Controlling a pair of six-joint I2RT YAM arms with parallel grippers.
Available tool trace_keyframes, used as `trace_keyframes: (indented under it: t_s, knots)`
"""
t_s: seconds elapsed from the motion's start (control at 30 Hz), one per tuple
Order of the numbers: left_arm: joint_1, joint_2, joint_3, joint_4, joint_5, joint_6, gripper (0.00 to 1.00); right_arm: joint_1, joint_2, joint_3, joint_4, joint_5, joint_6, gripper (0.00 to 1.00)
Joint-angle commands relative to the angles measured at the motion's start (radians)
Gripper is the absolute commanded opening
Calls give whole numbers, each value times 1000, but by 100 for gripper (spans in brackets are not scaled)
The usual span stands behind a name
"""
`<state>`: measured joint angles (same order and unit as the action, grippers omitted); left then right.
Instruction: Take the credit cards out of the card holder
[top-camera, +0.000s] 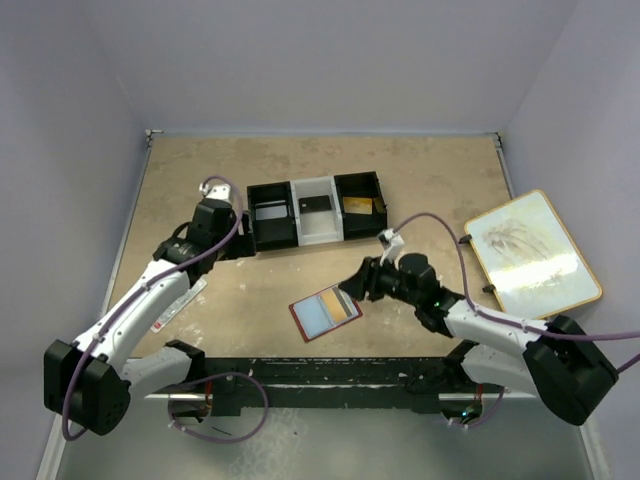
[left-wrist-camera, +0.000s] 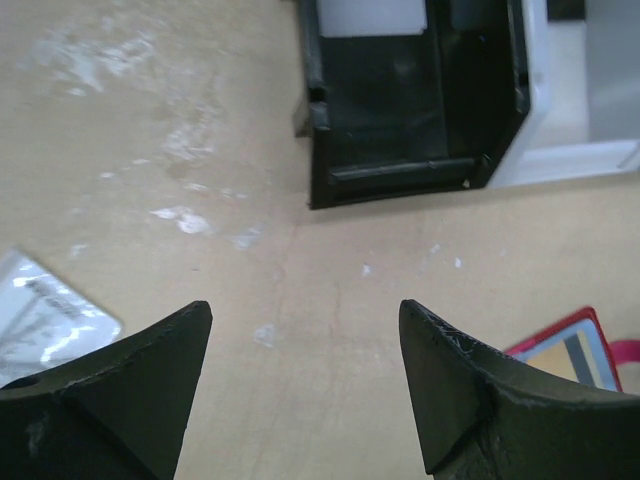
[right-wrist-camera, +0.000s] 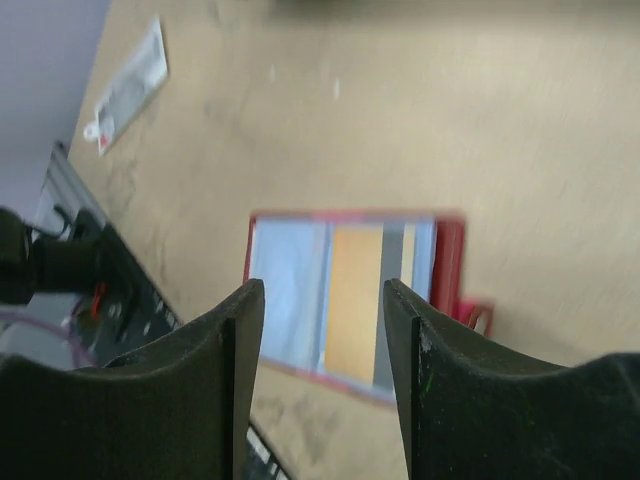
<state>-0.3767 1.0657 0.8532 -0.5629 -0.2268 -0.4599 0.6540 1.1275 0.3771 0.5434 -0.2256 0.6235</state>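
1. The card holder (top-camera: 318, 318) lies open at the lower centre of the top view. Its blue-grey panel is on the left and an orange credit card (top-camera: 343, 310) is tucked in its right half.
2. The right gripper (right-wrist-camera: 325, 300) hovers just above the holder, jaws apart and empty, framing the card.
3. The left gripper (left-wrist-camera: 305, 330), also spread and empty, sits at the upper left beside the tray (top-camera: 270, 243), well apart from the holder.
4. The step in hand appears to be the reach for the card. The next move likely calls for lowering, pinching the card's exposed edge and sliding it out. The loose holder may drag along.
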Motion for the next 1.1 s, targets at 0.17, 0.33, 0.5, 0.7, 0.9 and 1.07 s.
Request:
trace_keyframes:
  t_s: [0.17,0.33,0.5,0.7,0.9,1.07]
  knots:
    - [-246,120,-87,255,156,-159,73,137,-84,-194,29,29,438,58]
    - [-373,242,-123,362,96,-175,72,137,-105,-184,-139,103,434,63]
    - [-457,340,-140,416,52,-163,71,137,-90,-187,-223,126,449,64]
    - [-494,383,-171,468,62,-183,69,137,24,-161,-173,136,455,64]
    - [-562,373,-247,517,68,-251,61,134,194,-77,-114,143,409,65]
    - [-639,307,-331,518,-2,-372,58,90,342,56,-128,103,314,66]
